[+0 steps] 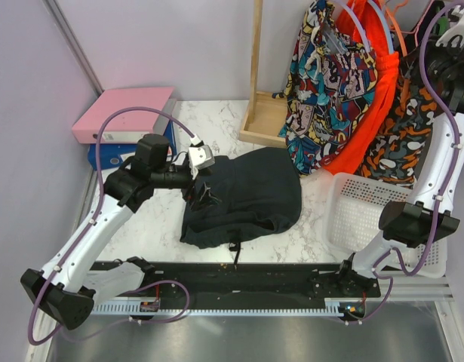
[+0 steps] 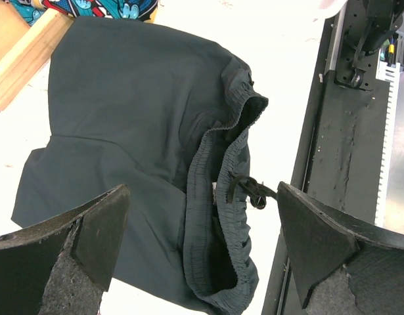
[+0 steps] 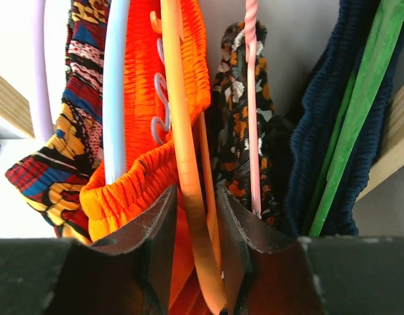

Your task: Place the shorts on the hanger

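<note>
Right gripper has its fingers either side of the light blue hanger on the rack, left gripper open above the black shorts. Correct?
No. The right wrist view shows the right gripper straddling the orange hanger, not the light blue hanger. The rest holds.

Shorts [image 2: 123, 111] beneath left claw [image 2: 203, 197]: plain black, slight charcoal cast, no print. Left claw fingers: matte black.

Hanger [image 3: 185, 164] between right claw [image 3: 196, 223] fingers: bright orange.

Left of right claw in its wrist view: vivid orange garment [image 3: 136, 190], light blue hanger [image 3: 116, 85], comic-print garment [image 3: 83, 79] in red, blue, yellow.

Right of it: black garment [image 3: 231, 131] with orange and white blotches, pink hanger [image 3: 252, 98], navy ribbed garment [image 3: 320, 131], green hanger [image 3: 359, 98].
</note>
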`<state>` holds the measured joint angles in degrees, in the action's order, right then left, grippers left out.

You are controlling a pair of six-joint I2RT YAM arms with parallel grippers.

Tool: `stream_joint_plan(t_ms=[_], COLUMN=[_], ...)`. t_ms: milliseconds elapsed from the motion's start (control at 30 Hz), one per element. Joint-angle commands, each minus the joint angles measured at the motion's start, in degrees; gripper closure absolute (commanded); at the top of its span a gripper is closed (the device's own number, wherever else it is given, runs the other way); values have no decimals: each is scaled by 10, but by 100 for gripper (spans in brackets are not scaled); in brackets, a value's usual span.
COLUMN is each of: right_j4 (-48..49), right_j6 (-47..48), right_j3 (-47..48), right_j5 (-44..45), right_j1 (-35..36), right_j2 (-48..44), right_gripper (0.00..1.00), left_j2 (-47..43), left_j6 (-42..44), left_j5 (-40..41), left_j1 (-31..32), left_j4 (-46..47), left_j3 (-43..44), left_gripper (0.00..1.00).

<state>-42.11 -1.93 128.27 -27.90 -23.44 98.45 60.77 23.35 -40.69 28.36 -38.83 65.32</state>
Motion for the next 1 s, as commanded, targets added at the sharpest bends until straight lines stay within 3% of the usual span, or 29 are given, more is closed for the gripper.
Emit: stream_joint_plan(t_ms=[0,167,267,300,367,433,833,967], right_j4=[-3,-3,-10,-12,-10,0,87,60], right_j6=[38,48,49,50,49,38,-12,-7], right_j3=[-1,10,13,13,9,6,-28,10], right_j5=[12,15,14,13,13,15,9,35], right_j1=[9,16,16,16,15,16,15,15], right_j2=[2,3,4,2,-3,-12,-98,-89], right_gripper=[61,56,62,65,90,100,100,100], left_j2=[6,9,11,10,11,12,7,6], left_j6=[-9,-9,-8,-8,-7,-7,-6,-7], left_j5=[-10,-12,-11,-11,-11,-12,-16,-18], left_j1=[1,1,1,1,1,1,1,1], left_j4=[13,13,14,15,14,14,14,15], left_j3=[17,19,22,24,23,23,18,20], left_gripper=[0,0,0,0,0,1,1,1])
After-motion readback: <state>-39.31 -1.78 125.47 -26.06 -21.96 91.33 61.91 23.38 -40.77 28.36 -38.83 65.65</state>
